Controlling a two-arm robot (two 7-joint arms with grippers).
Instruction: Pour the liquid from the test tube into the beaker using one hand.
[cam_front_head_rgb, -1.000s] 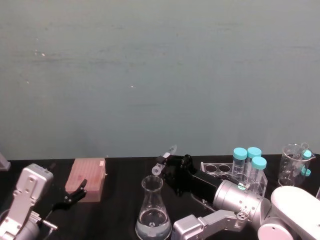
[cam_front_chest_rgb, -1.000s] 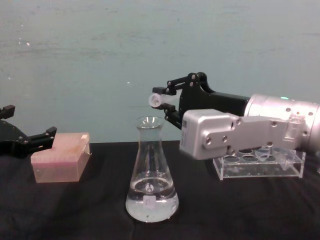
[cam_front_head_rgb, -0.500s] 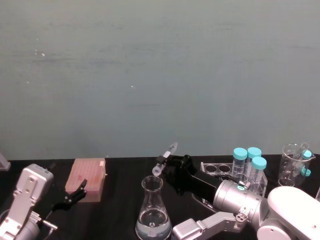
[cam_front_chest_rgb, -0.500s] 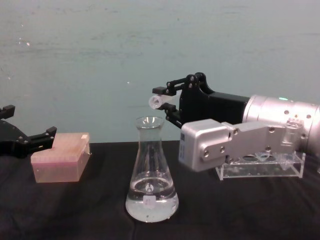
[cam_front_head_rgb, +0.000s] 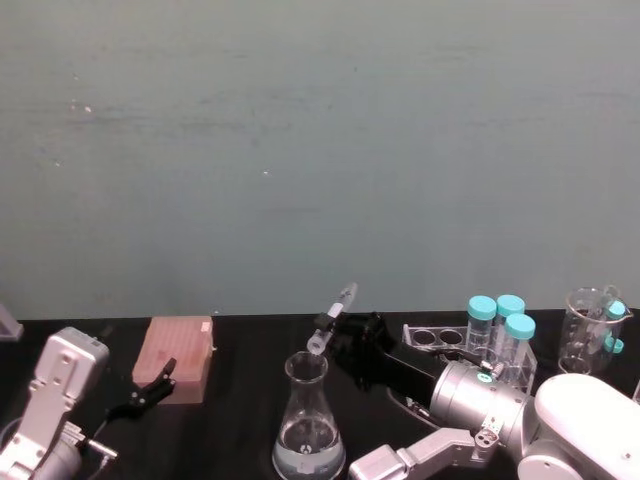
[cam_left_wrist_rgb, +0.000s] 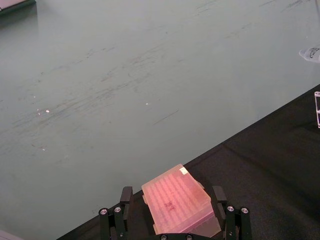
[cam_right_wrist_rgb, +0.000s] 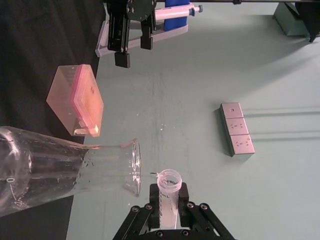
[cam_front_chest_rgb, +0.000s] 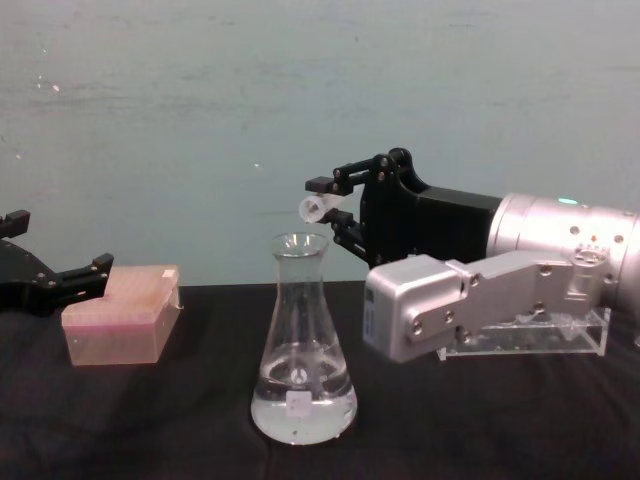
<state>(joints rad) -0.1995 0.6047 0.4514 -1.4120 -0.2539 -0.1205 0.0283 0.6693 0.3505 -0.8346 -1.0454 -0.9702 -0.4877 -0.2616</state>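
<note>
I have the right claw (cam_front_chest_rgb: 328, 203) closed on the test tube (cam_front_chest_rgb: 316, 208), just above centre in the chest view. The tube is tilted, its open whitish mouth pointing down and to the frame's left, just above the flared rim of the conical flask (cam_front_chest_rgb: 300, 350) and not touching it. In the right wrist view the tube's mouth sits just beside the flask's rim, with a small gap between them. The flask stands upright on the black counter (cam_front_chest_rgb: 150, 430) at lower centre, with clear liquid (cam_front_chest_rgb: 300, 405) pooled across its wide base. I cannot tell whether any liquid is in the tube.

My left claw (cam_front_head_rgb: 156, 379) hangs open at the lower left of the head view, just beside a pink tip box (cam_front_chest_rgb: 120, 315). A clear acrylic rack (cam_front_chest_rgb: 575, 335) sits at the right of the chest view, behind the silver arm, and three teal-capped tubes (cam_front_head_rgb: 498, 318) stand in it.
</note>
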